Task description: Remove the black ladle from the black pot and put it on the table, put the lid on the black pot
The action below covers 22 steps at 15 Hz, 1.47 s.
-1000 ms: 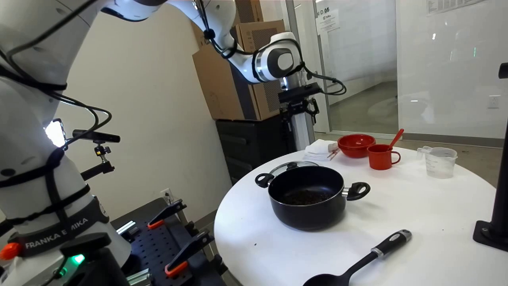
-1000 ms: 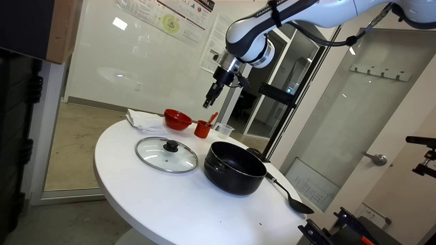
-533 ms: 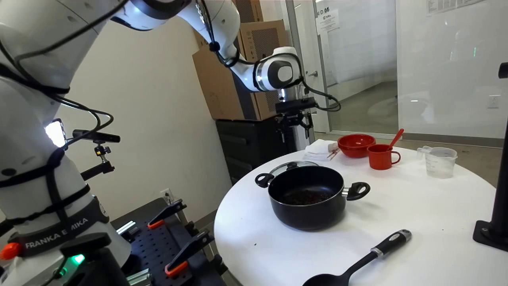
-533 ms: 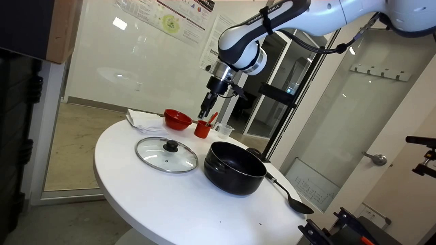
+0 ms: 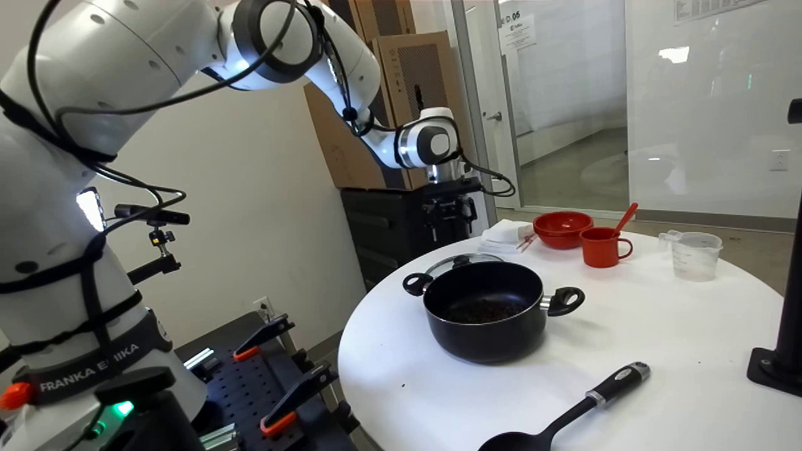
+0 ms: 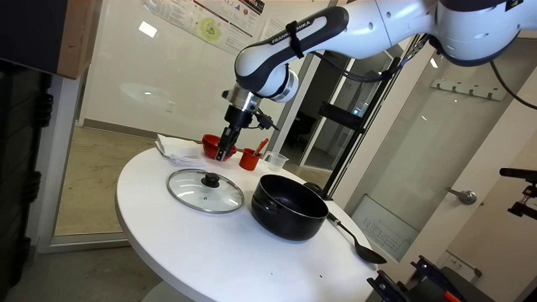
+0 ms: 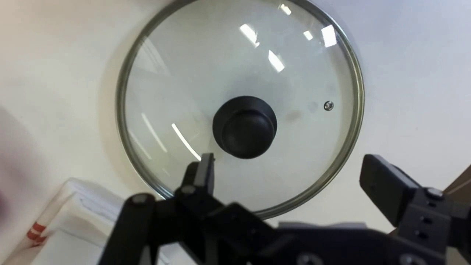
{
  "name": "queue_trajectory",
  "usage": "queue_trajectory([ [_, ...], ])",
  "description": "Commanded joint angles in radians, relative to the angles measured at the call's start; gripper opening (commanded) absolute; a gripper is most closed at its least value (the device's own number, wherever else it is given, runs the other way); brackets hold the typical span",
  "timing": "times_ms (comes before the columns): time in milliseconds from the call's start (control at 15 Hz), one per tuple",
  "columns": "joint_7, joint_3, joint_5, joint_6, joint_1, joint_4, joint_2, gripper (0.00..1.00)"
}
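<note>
The black ladle lies on the white table, outside the pot; it also shows in an exterior view. The black pot stands uncovered with dark bits inside; it also shows in an exterior view. The glass lid lies flat on the table beside the pot, black knob up. In the wrist view the lid fills the middle. My gripper is open and empty above the table; its left finger appears near the knob, its right finger beyond the rim. The gripper also shows in both exterior views.
Red bowls, a red cup with a red spoon, a clear measuring cup and folded white cloths stand along the table's far side. A black post rises at the table's edge.
My gripper has moved down and sideways toward the lid's side of the table, from above the red cup to in front of the red bowls. The ladle, pot and lid have not moved.
</note>
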Motion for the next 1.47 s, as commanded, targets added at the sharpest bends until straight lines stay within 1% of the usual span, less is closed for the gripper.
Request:
queue_trajectory([
  [0, 0.023, -0.033, -0.044, -0.033, 0.040, 0.118, 0.079, 1.00],
  [200, 0.053, -0.075, -0.070, -0.046, 0.049, 0.171, 0.120, 1.00],
  [467, 0.060, -0.098, -0.083, -0.050, 0.039, 0.222, 0.167, 1.00],
  [933, 0.045, -0.092, -0.081, -0.055, 0.048, 0.284, 0.226, 1.00],
  [1400, 0.041, -0.087, -0.085, -0.066, 0.077, 0.314, 0.260, 1.00],
])
